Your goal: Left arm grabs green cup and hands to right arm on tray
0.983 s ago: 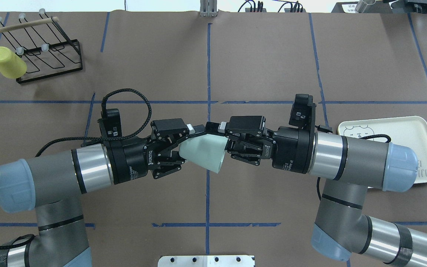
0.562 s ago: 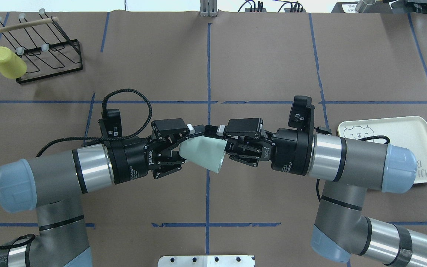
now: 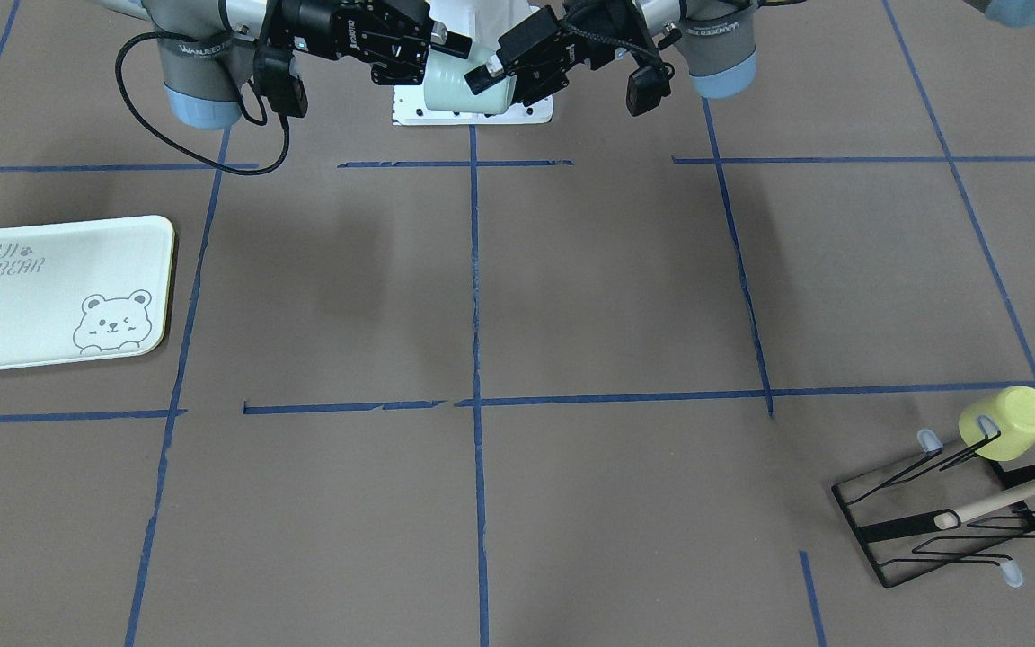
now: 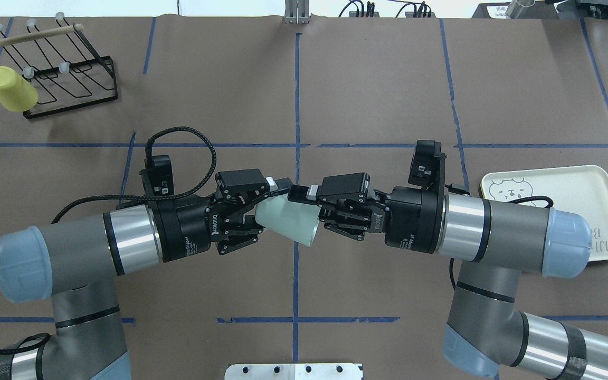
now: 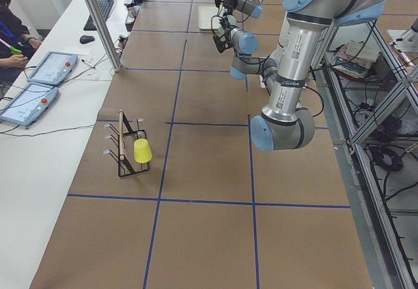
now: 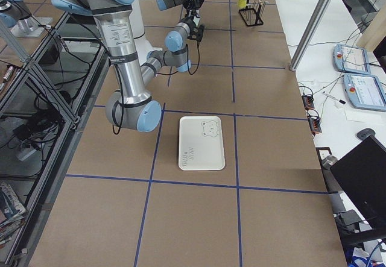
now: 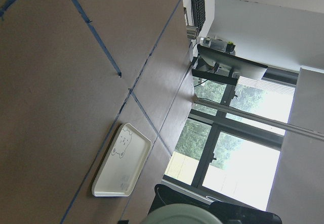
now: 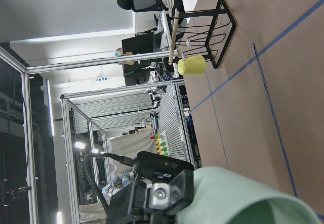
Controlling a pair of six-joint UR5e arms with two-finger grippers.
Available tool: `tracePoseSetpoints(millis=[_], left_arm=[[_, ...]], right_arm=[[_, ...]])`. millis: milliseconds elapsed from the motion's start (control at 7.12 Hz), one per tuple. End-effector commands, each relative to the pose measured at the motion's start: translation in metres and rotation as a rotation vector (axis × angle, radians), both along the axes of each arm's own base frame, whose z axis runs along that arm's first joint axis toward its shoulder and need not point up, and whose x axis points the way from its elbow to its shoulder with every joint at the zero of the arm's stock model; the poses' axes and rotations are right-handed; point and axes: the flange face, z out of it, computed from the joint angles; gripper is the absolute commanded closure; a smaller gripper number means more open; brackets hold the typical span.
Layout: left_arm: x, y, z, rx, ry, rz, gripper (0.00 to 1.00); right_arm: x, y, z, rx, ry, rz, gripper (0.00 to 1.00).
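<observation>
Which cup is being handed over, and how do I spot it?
At the middle of the table, held in the air, the green cup lies sideways in the left gripper, mouth toward the right gripper. It is pale mint; the other cup, yellow-green, hangs on the wire rack in a far corner.

So the cup (image 4: 289,220) hangs over the middle of the table (image 4: 378,84), on the robot's near side, right between the two grippers. The left gripper (image 4: 267,208) sits at its closed end, and the right gripper (image 4: 314,211) at its open end. The tray (image 4: 594,195) lies flat off to the robot's right, partly under the right arm (image 4: 515,237) in the overhead view. Way over at the far left corner stands a rack (image 4: 66,79), with the other cup (image 4: 11,89) hung on its outer left side, well apart from the tray.
</observation>
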Motion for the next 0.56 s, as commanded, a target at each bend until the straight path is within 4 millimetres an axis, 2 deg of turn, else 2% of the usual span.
tracePoseSetpoints(millis=[0, 421], left_arm=[[0.0012, -0.0001, 0.0002, 0.009, -0.017, -0.003, 0.00], [-0.0012, 0.0006, -0.0025, 0.011, -0.018, 0.001, 0.00]], right_arm=[[-0.0019, 0.0018, 0.0003, -0.001, 0.002, -0.005, 0.97], [-0.0013, 0.0029, -0.0003, 0.005, -0.002, -0.004, 1.00]])
